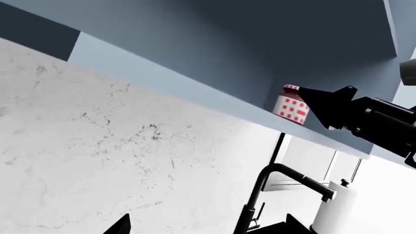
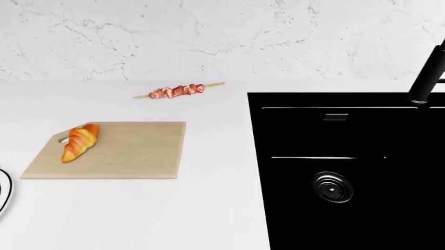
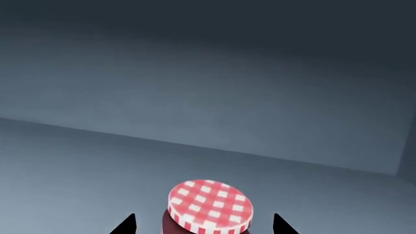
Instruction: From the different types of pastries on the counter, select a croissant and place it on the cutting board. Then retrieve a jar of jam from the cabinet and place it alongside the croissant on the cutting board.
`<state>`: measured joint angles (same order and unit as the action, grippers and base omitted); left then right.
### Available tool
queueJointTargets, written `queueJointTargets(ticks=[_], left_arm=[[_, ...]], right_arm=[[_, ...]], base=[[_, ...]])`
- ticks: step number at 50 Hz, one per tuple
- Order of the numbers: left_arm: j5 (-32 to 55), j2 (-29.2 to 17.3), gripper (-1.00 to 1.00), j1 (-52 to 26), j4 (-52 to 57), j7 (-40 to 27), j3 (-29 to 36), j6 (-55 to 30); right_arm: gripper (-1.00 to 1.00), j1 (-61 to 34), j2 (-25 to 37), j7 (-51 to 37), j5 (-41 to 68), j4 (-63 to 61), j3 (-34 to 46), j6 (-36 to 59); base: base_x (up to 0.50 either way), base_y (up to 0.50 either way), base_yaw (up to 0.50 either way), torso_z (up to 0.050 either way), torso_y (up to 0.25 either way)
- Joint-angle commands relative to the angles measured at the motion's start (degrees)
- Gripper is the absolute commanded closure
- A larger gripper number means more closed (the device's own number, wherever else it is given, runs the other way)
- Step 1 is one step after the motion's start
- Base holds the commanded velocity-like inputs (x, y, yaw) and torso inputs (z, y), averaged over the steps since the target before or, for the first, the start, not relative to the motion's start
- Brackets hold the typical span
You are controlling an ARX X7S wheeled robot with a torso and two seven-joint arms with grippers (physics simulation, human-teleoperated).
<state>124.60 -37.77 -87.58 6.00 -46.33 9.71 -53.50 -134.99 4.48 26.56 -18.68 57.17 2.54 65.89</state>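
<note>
The croissant (image 2: 79, 142) lies on the left end of the cutting board (image 2: 132, 153) on the white counter (image 2: 208, 208). The jar of jam (image 3: 209, 207), with its red-and-white checked lid, stands on the cabinet shelf (image 3: 78, 165). My right gripper (image 3: 204, 226) is open, with a fingertip (image 3: 126, 225) on each side of the jar and a gap on both sides. The left wrist view shows the jar (image 1: 291, 105) on the shelf with the right gripper (image 1: 322, 105) at it. My left gripper (image 1: 204, 229) is open and empty below the cabinet. The long loaf is out of view.
A meat skewer (image 2: 178, 91) lies behind the board. The black sink (image 2: 347, 172) fills the right side and its black faucet (image 2: 428, 78) rises at the far right. A black-ringed plate's edge (image 2: 4, 190) shows at the left. A paper towel roll (image 1: 338, 207) stands by the faucet (image 1: 286, 185).
</note>
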Motion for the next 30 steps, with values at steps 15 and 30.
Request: queueJointTargets(ticks=[15, 30], left_arm=[[-0.25, -0.23, -1.0, 0.11, -0.11, 0.6, 0.34, 0.18], [-0.52, -0.23, -1.0, 0.28, -0.12, 0.83, 0.66, 0.36]], right_arm=[[-1.0, -0.01, 0.07, 0.11, 0.19, 0.98, 0.07, -0.36], [1.0, -0.01, 0.35, -0.01, 0.63, 1.24, 0.05, -0.96]], base=[[0.1, 0.0, 0.0, 0.0, 0.001], [0.03, 0.0, 0.0, 0.0, 0.0]])
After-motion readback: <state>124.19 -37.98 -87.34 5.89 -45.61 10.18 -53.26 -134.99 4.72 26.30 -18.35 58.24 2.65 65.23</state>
